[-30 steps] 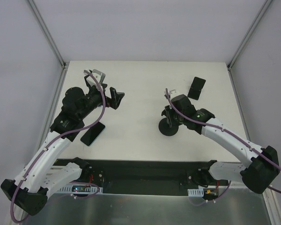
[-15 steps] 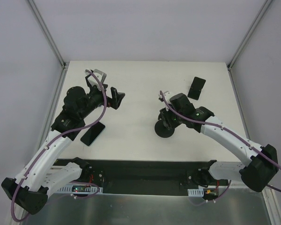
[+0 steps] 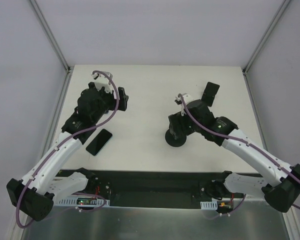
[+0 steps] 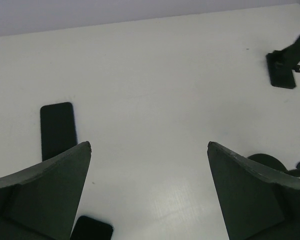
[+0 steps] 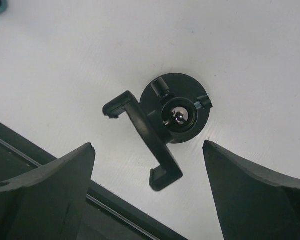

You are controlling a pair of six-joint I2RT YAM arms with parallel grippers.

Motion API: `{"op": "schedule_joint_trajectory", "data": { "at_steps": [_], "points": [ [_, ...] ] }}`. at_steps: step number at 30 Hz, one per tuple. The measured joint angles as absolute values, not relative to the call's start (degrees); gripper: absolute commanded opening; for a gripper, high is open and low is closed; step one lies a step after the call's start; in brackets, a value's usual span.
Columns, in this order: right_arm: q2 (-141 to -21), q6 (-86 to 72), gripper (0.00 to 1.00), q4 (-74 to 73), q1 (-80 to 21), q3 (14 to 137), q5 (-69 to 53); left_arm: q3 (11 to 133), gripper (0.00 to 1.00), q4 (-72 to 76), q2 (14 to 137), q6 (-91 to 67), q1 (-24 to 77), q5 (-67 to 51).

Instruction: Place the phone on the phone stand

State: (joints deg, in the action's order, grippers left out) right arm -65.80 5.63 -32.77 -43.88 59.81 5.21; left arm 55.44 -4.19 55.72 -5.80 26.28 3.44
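Left gripper (image 4: 149, 144), jaws spread wide and empty, hovers over the table. The phone (image 3: 99, 142) lies flat beside that arm, well apart from the phone stand (image 3: 210, 93). Right gripper (image 5: 148, 144), also open, hangs above a round-based clamp mount (image 3: 175, 139). Advisable: straddle the phone's long edges, fingertips low.

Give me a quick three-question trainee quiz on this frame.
1. True or false: the phone lies flat on the table, in neither gripper.
2. What sits under the right gripper? A) the phone B) a round-base clamp holder C) a cup
3. Fill in: the left gripper is ___.
Key: 1 true; 2 B; 3 open.
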Motion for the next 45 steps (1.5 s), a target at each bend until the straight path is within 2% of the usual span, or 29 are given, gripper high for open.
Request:
{"op": "schedule_joint_trajectory", "data": {
  "at_steps": [4,11,18,21,29,31,45],
  "points": [
    [-59.66,3.38,0.94,-32.29,-44.21,59.44,4.67,55.90,0.99,-7.01,60.12,-9.89,23.70,10.74],
    [-47.70,2.11,0.96,-32.23,-44.29,58.83,3.77,58.46,0.99,-16.29,74.76,-26.20,8.91,11.40],
    [-36.99,2.85,0.99,-33.43,-44.31,53.04,4.14,43.81,0.99,-18.59,72.01,-37.76,-3.31,9.85],
    [-35.55,3.99,0.99,-34.04,-44.31,52.47,4.32,39.27,0.99,-18.74,68.99,-38.00,-3.75,11.22],
    [-31.83,7.20,1.00,-34.85,-44.31,51.22,5.91,38.02,0.99,-15.20,69.23,-39.77,-5.04,11.42],
    [-30.13,7.86,0.96,-35.22,-44.31,50.81,6.66,37.43,0.99,-15.07,69.89,-40.51,-5.89,11.38],
    [-26.72,9.56,0.96,-35.57,-44.31,50.00,7.88,35.07,0.99,-14.26,73.73,-47.44,-6.87,5.02]
  ]
}}
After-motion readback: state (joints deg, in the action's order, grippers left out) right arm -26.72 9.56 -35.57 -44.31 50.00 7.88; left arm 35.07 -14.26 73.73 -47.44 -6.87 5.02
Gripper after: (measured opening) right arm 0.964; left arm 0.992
